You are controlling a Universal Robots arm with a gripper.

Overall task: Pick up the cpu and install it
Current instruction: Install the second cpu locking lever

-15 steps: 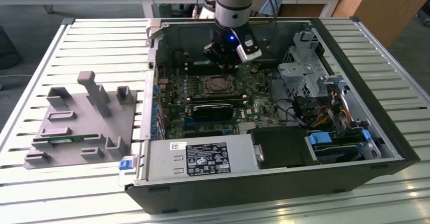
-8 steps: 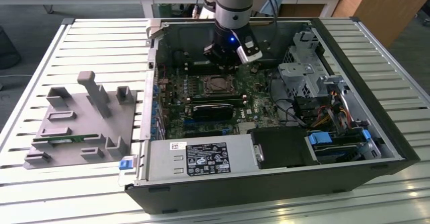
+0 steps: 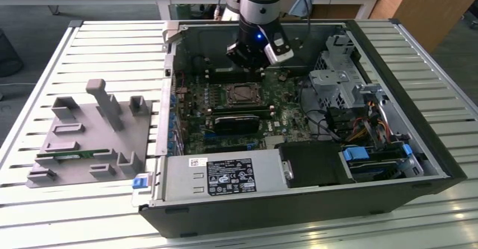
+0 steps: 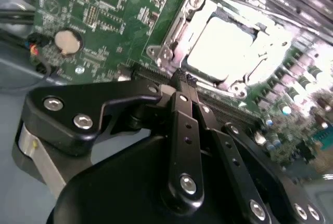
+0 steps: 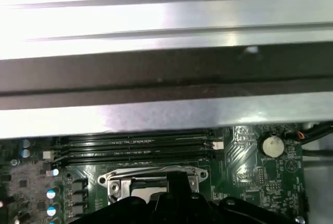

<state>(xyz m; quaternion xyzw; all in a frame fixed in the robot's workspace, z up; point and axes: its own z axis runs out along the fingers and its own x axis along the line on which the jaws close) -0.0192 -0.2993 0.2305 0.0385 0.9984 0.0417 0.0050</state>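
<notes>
The cpu already sits square in its socket on the motherboard, its dull silver top framed by the metal retention bracket, so it appears placed rather than carried. The gripper hovers above the socket's far edge, fingers pressed together with nothing between them (clenched, empty). In the exterior view the gripper hangs inside the open computer case, the cpu just near of it. The grey fixture stands well apart at the exterior view's left.
</notes>
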